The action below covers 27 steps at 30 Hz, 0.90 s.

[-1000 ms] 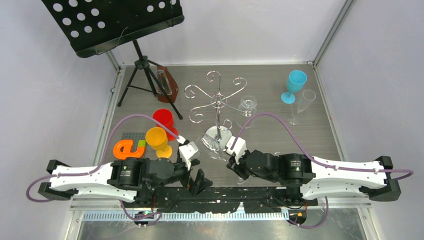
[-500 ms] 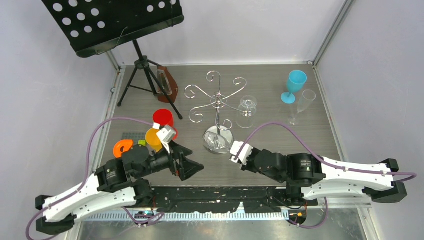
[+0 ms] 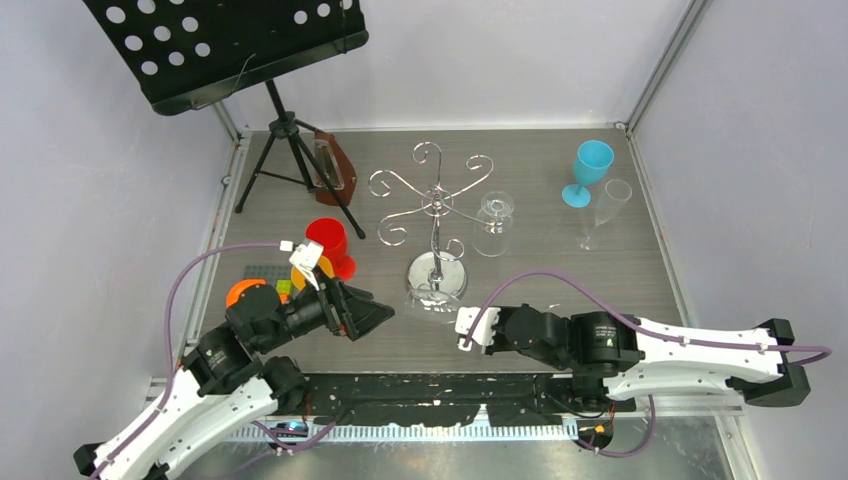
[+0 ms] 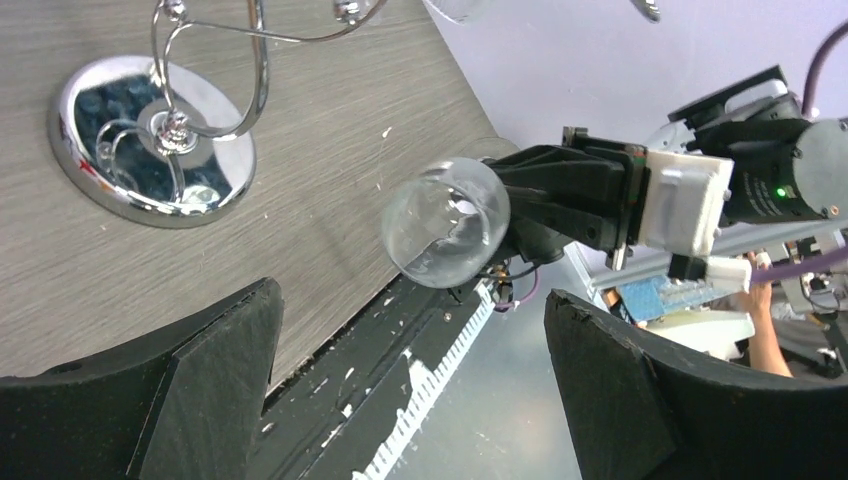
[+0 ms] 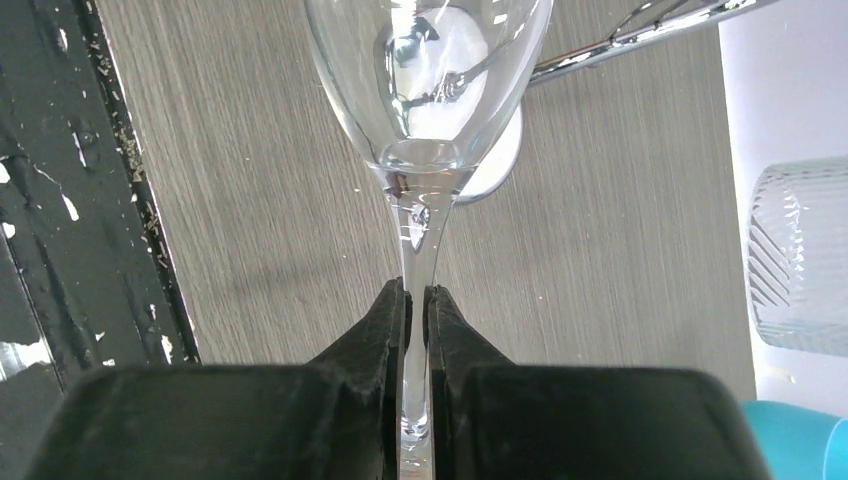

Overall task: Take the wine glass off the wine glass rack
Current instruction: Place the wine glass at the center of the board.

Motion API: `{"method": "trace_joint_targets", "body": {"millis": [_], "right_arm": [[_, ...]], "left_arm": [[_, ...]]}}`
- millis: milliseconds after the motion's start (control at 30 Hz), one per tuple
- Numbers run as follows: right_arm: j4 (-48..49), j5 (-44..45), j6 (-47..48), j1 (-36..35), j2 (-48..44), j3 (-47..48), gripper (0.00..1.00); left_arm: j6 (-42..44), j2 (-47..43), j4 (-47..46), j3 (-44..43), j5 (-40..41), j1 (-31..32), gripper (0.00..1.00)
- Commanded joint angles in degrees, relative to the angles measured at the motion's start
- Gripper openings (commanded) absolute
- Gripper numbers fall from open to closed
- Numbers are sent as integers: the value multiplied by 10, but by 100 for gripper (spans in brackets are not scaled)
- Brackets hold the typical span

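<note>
- wine glass [image 5: 425,110]: clear and off its hook. it is held sideways well above the desk [image 3: 540,200], on the near side of the wine glass rack [image 3: 437,203], with the bowl pointing at the left tool. the rim is clear of the rack's round base.
- right tool [image 5: 416,300]: clenched on the thin stem a little below the bowl. the foot is hidden behind the fingers.
- handling: likely light and stiff, thin-walled, so fragile. the smooth glass is probably slippery.
- the stem is the weak spot, but it's the only part narrow enough for the fingers.
- best hold looks like mid stem close to the bowl, with a gentle squeeze and no twisting or side load.
- rack: chrome wire, thin post, curled arms. it looks easy to knock or tip if the bowl swings into it.
- left tool [image 3: 372,320]: released, jaws wide, nothing in it. it hovers left of the glass and faces it, well apart from it.
- ribbed glass [image 3: 494,222]: at the rack's right arm. cannot tell if it hangs or stands.
- progress: removal looks basically done. what's left seems to be carrying the glass clear of the rack and setting it down.
</note>
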<state>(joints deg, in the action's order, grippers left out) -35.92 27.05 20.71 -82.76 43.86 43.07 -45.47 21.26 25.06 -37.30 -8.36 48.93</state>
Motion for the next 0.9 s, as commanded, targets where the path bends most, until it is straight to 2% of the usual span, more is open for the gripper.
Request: {"method": "trace_joint_targets", "body": {"millis": [0,333,867], "right_arm": [[51,-15,50,1,-23,3,6],[74,-23,66,0,-6,20,6],[120,-27,86,0,32,52,6]], "left_arm": [[-47,8,-23,20,-59,-40,99],[-80,18,-45,46,-137,-105,97],[-85,24,-38,58,-183,-135,90]]}}
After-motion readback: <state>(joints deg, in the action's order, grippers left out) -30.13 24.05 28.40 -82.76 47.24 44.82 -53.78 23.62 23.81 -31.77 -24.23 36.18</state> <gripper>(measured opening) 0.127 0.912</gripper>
